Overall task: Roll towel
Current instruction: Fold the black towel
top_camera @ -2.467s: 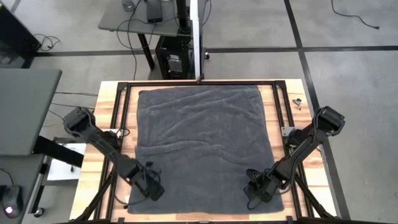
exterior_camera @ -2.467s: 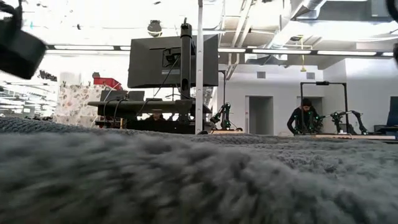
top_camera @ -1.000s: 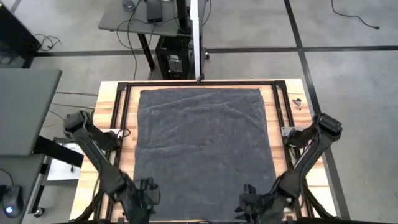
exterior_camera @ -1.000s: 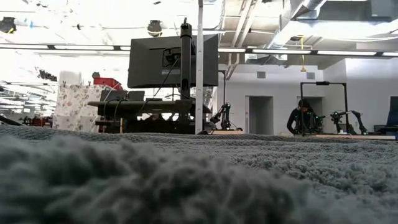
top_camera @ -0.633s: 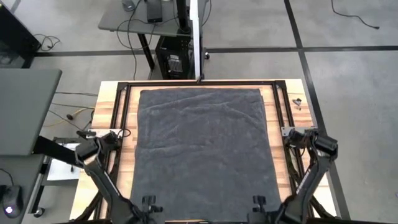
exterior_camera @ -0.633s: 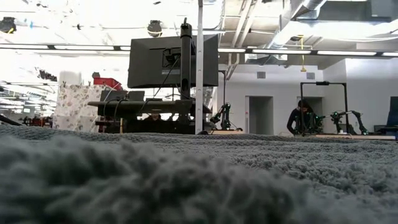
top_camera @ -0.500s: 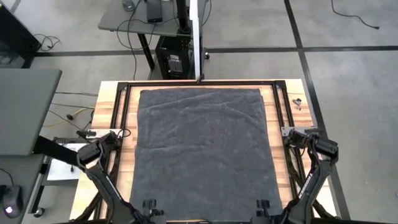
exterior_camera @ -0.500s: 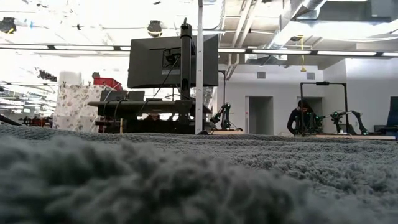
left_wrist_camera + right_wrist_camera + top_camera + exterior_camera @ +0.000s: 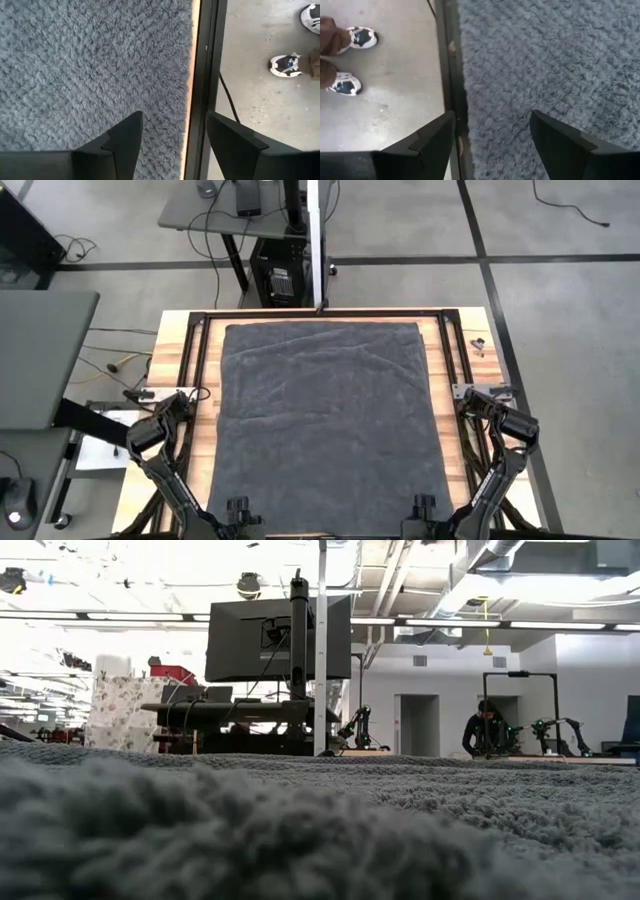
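One dark grey towel (image 9: 328,425) is seen spread flat and unrolled over the middle of the wooden table (image 9: 170,345), its four edges roughly squared to the black frame (image 9: 320,314), a layout that appears meant to give a clean edge from which a roll can be started. Two tools are positioned at the table's near edge: the left tool (image 9: 238,508) at about seven o'clock of the towel and the right tool (image 9: 424,506) at about five o'clock, one at each near corner, presumably so the hem can be taken up evenly from both ends. In the wrist views each pair of fingers (image 9: 125,142) is shown spread wide over the cloth's edge with nothing gripped between them; the right tool's fingers (image 9: 437,137) straddle the border where towel meets frame. Two white shoes (image 9: 350,60) of one person are visible on the floor beyond the table. No rolling is judged to have begun.
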Robot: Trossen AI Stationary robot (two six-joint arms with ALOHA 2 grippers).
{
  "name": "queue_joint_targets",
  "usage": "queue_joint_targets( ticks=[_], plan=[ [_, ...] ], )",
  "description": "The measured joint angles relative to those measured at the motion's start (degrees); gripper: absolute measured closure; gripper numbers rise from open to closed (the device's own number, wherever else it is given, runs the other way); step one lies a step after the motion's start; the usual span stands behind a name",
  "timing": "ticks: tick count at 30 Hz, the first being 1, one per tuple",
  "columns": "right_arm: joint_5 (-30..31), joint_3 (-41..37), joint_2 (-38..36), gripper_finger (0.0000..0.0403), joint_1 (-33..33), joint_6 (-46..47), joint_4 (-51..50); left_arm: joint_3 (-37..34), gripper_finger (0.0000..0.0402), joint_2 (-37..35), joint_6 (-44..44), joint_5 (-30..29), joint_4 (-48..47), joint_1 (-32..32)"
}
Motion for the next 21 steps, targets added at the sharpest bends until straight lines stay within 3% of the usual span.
queue_joint_targets(
  ticks=[15, 21],
  plan=[
    [-4.4, -0.6, 2.4, 0.0181, 0.1, -1.0, 0.5, 0.0, 0.0198, 3.4, 1.3, 0.9, 1.5, 0.0],
    [-5.1, -0.7, 2.2, 0.0229, 0.2, -1.6, 0.5, 0.1, 0.0213, 3.6, 2.3, 1.4, 1.0, -0.1]
  ],
)
